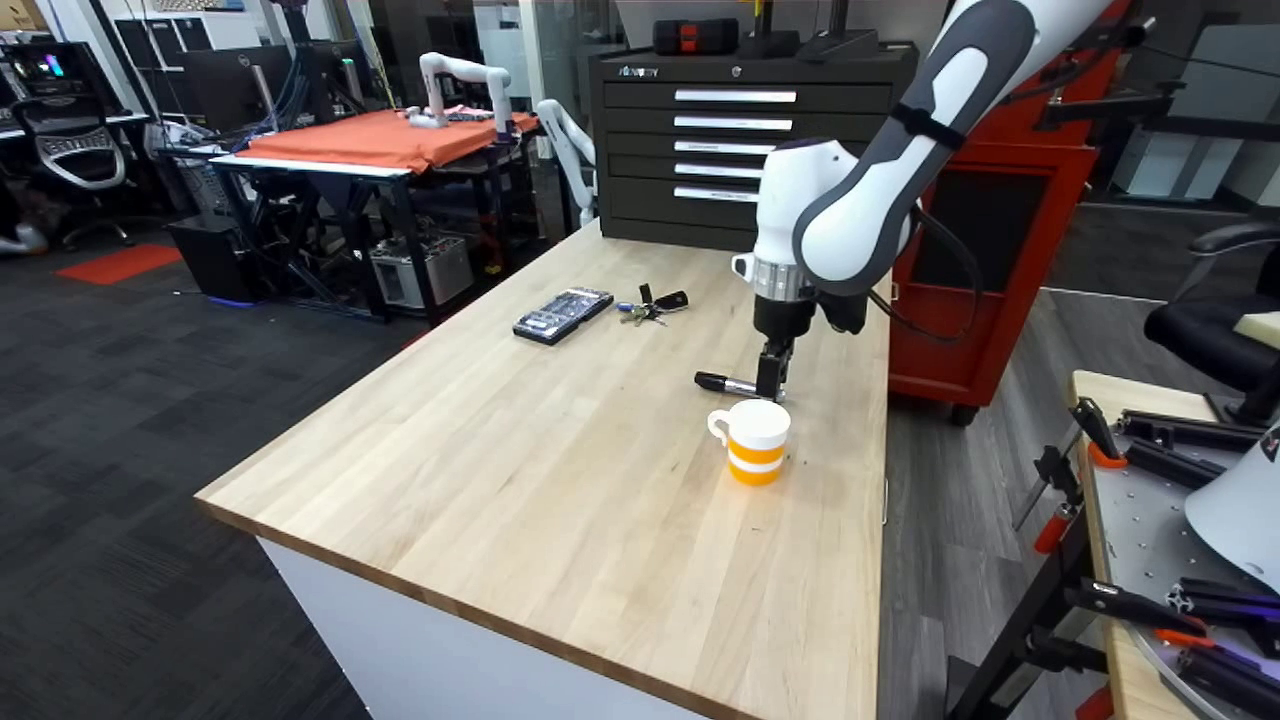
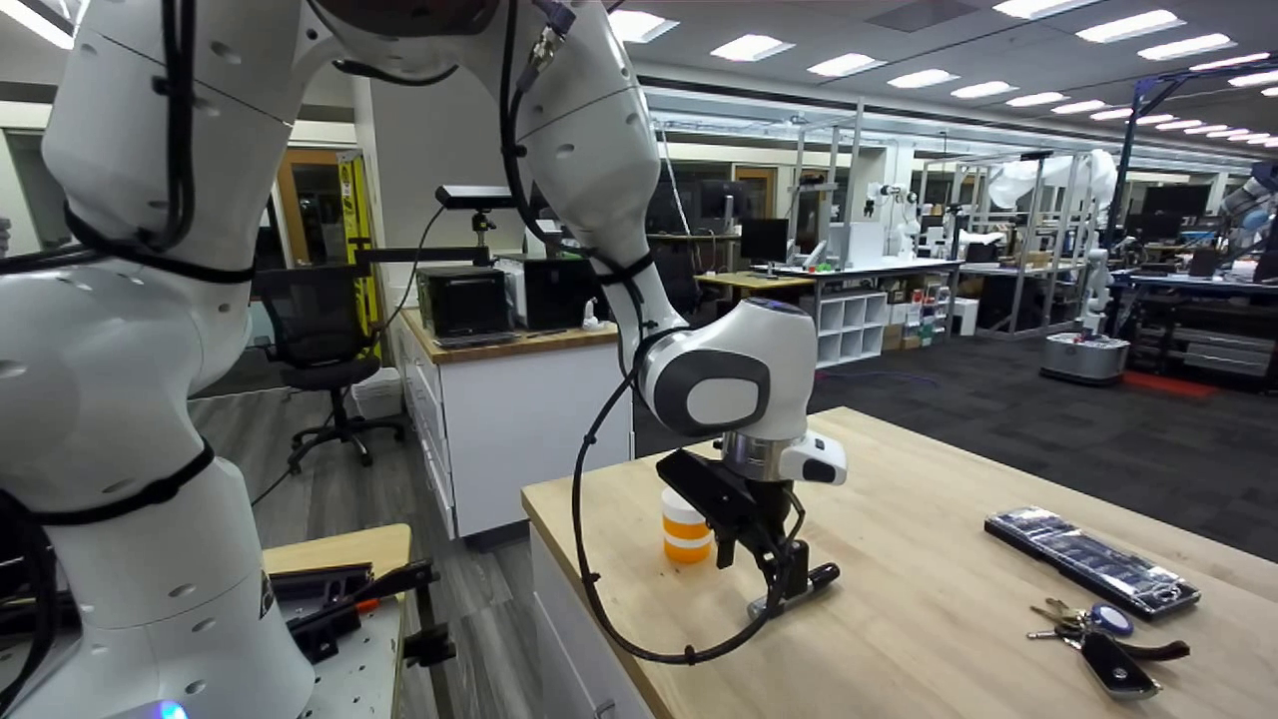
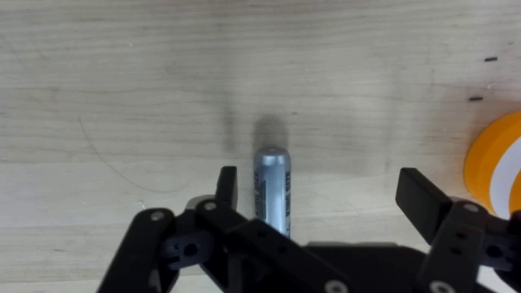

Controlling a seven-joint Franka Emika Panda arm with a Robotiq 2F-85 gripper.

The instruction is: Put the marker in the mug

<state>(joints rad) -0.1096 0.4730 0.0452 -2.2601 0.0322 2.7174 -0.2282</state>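
The marker lies flat on the wooden table, with a black capped end (image 1: 711, 382) and a silver-grey body. It also shows in an exterior view (image 2: 823, 576). In the wrist view the grey end of the marker (image 3: 273, 183) lies between the two fingers, closer to the left finger, touching neither; the rest is hidden by the gripper. My gripper (image 3: 318, 183) is open, low over the table around the marker; it also shows in an exterior view (image 1: 772, 385). The white mug with orange bands (image 1: 757, 432) stands upright beside the gripper; it also shows in the other views (image 2: 686, 526) (image 3: 496, 167).
A flat dark case (image 1: 563, 315) and a bunch of keys (image 1: 650, 305) lie farther along the table (image 1: 480, 470). A black drawer chest (image 1: 680, 150) stands at the table's far end. The mug's handle (image 1: 718, 426) points away from the table's near long edge.
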